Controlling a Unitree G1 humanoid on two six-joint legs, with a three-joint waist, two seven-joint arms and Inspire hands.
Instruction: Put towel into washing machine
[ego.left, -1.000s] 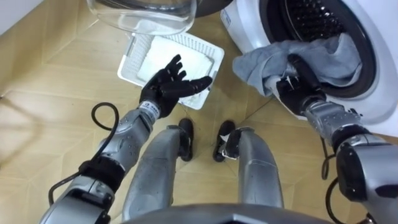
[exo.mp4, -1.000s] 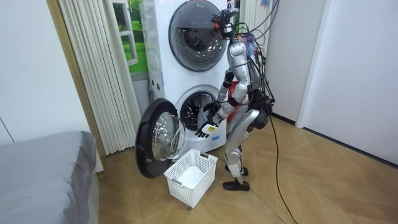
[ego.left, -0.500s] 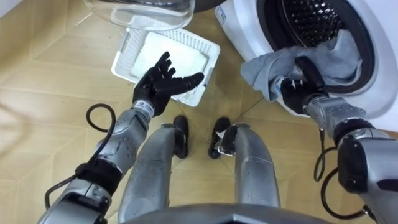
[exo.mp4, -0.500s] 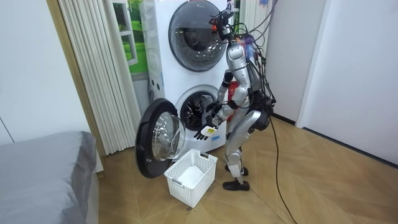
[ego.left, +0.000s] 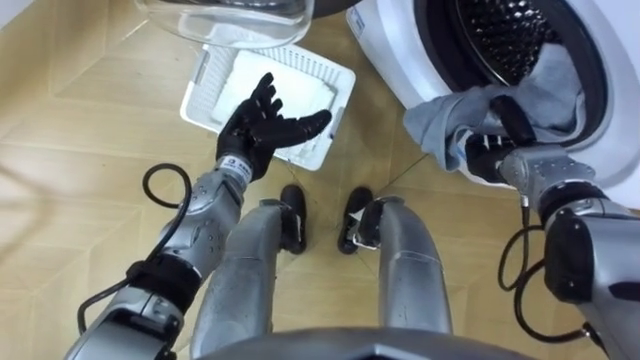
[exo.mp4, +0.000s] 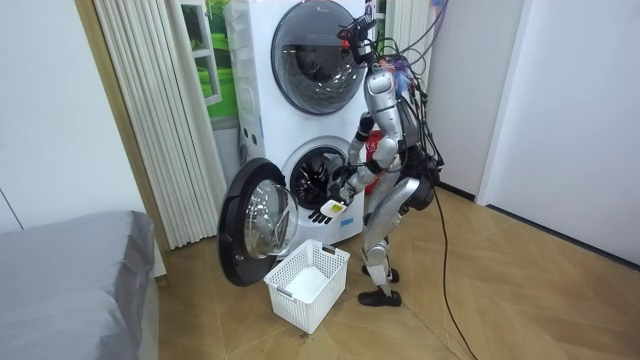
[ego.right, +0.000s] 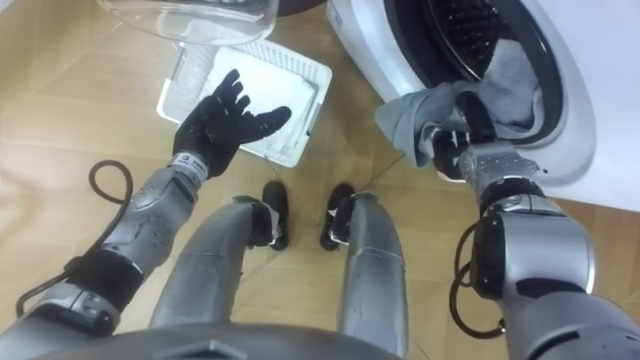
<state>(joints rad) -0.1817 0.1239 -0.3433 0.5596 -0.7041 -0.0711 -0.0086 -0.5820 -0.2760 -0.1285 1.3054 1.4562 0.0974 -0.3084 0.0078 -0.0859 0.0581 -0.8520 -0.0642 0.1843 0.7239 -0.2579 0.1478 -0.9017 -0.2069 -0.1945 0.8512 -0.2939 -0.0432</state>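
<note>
no legible text, no readable labels

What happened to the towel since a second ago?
The right hand, shut on the grey towel, moved it further into the washing machine, so less hangs outside. The left hand stayed open above the white basket, and the door stayed open.

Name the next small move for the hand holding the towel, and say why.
Probably push the right hand further into the drum before releasing. Its fingers are curled on the grey towel at the opening, and a fold hangs over the lower rim, so releasing here might let it slip out. The left hand hovers open above the basket.
</note>
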